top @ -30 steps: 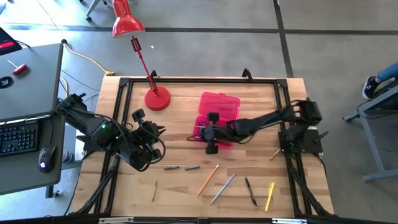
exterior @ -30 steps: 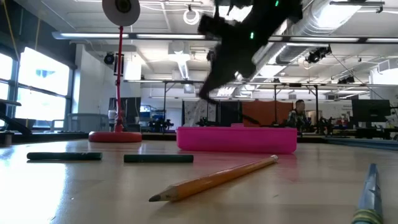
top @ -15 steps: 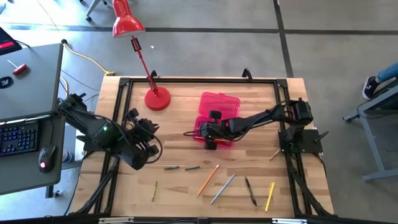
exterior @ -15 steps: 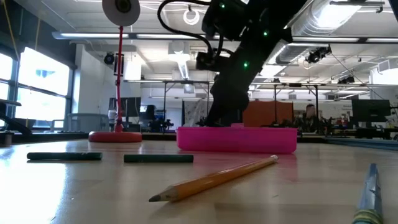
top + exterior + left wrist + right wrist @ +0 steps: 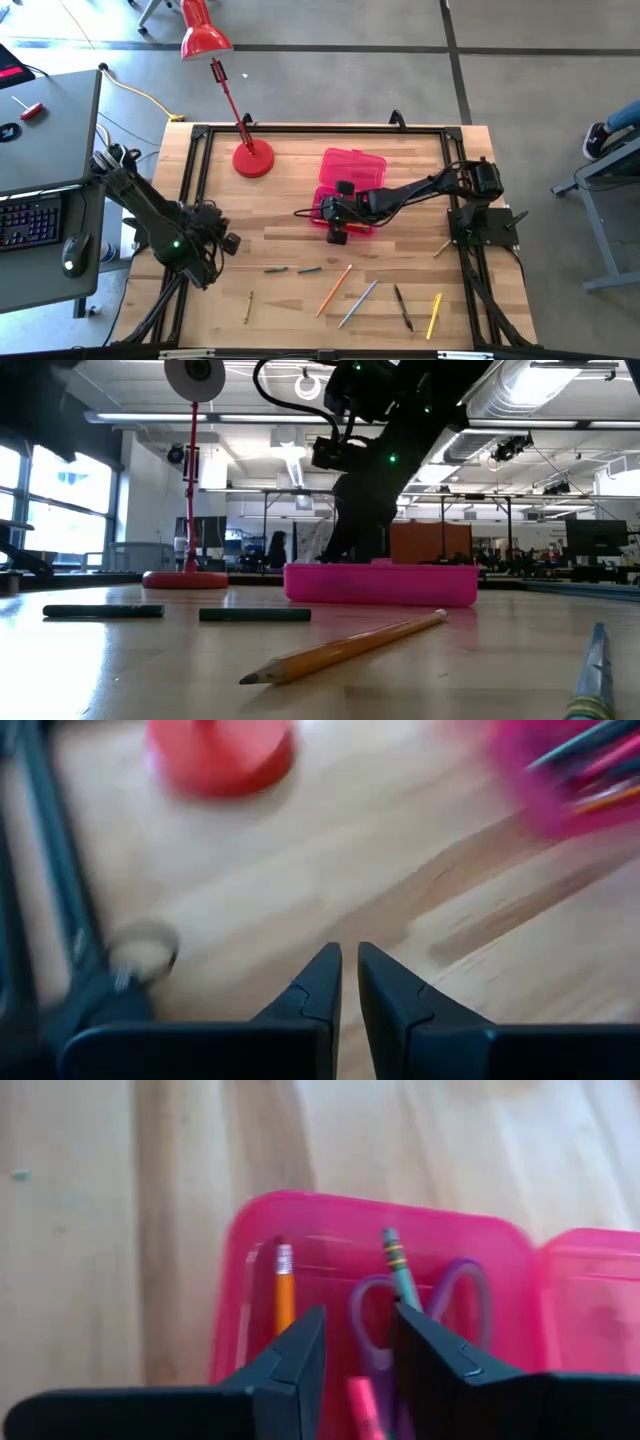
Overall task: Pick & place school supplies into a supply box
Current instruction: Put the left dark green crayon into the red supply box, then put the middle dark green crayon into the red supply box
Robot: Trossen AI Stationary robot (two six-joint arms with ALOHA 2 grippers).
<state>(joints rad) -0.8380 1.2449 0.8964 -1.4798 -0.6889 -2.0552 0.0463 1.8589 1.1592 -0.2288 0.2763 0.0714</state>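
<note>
Right gripper (image 5: 355, 1342) over pink supply box (image 5: 352, 170), fingers parted and empty, scissors (image 5: 420, 1295) inside, left gripper (image 5: 348, 975) nearly closed at nine o'clock.

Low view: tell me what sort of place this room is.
Probably a large robotics lab or workshop. Exposed ceiling ducts and strip lights run over open floor, further workstations stand behind, and from above a desk with keyboard and mouse sits beside the framed wooden table.

overhead, table-level, two wrist views (close)
</note>
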